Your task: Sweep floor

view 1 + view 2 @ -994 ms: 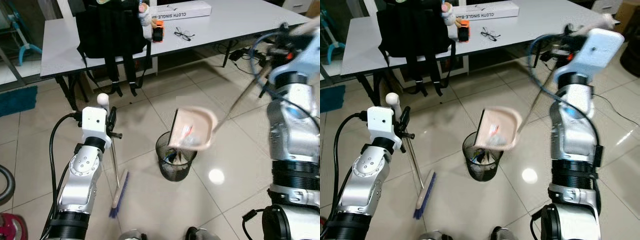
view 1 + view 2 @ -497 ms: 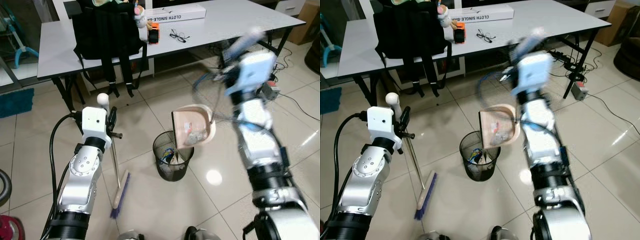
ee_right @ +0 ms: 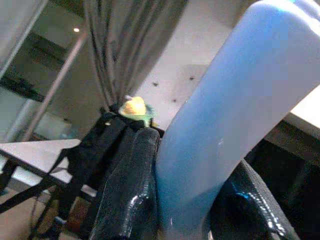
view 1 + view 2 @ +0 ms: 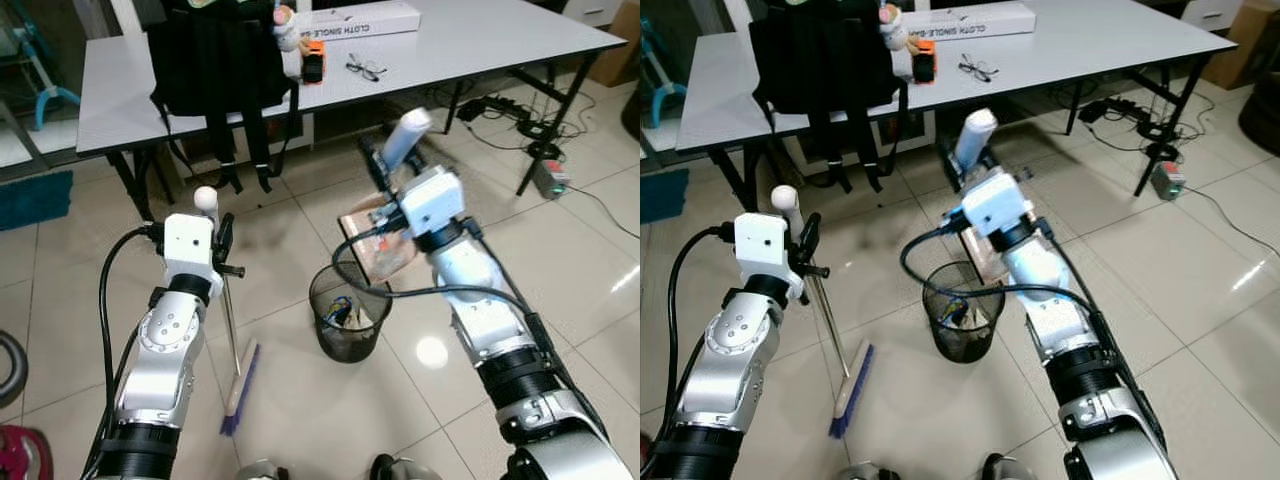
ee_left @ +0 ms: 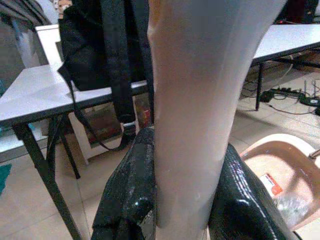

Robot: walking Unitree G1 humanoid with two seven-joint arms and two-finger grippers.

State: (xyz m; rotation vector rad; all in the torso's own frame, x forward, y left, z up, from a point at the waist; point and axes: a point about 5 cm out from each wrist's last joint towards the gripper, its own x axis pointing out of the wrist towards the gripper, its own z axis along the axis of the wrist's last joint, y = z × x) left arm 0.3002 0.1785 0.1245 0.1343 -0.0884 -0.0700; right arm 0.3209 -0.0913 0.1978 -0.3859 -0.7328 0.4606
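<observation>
The right gripper point(image 3: 185, 200) grasps the dustpan point(image 4: 378, 245) handle over the bin point(image 4: 348, 315); the left gripper point(image 5: 185, 200) clenches the broom point(image 4: 232, 350) (upright).

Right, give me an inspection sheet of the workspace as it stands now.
Surface: glossy tiled floor.
Job's things: broom upright, bristles on the floor; pink dustpan tipped over the black mesh bin, rubbish inside both.
Clutter: on the white table, a black backpack, glasses, an orange item, a long white box.
Grippers: left gripper shut on the broom's handle; right gripper shut on the dustpan's handle.
Cables: black cable looped beside the left arm; power strip and cords under the table.
Surroundings: teal mat on the robot's left.
</observation>
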